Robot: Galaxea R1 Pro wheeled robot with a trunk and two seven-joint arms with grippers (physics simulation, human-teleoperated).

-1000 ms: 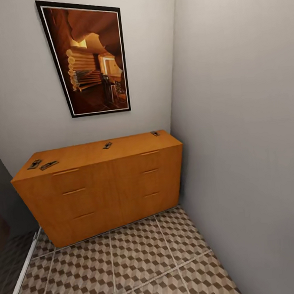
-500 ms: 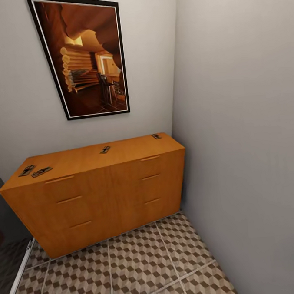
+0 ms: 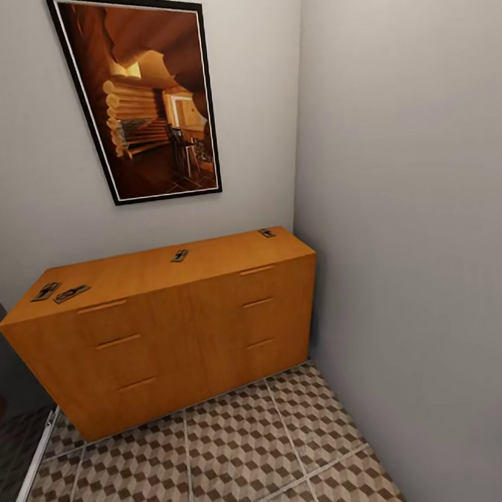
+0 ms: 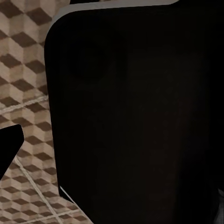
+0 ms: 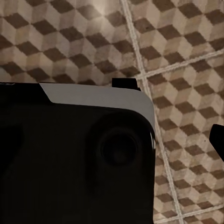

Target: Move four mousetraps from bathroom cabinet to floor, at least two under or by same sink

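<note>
orange-brown wooden drawer cabinet point(image 3: 174, 337) in corner on cube-pattern tiled floor point(image 3: 241, 459) | four small dark flat mousetraps on its top: two touching at left end point(image 3: 59, 292), one mid-back point(image 3: 179, 255), one right-back corner point(image 3: 266, 233) | claw states: cannot tell, either arm

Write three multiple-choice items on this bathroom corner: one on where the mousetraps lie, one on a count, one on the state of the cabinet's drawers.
1. Where do the mousetraps lie?
A. on the floor tiles
B. on the cabinet's flat top
C. inside an open drawer

2. How many mousetraps sit close together at the cabinet's left end?
A. two
B. three
C. four

3. The cabinet's drawers are:
A. all pulled out
B. one pulled out
C. all shut

Answers:
1 B: the head view shows mousetraps on top of the cabinet, none on the bathroom floor.
2 A: a pair lies there, the other two apart.
3 C: every drawer front sits flush.
</note>
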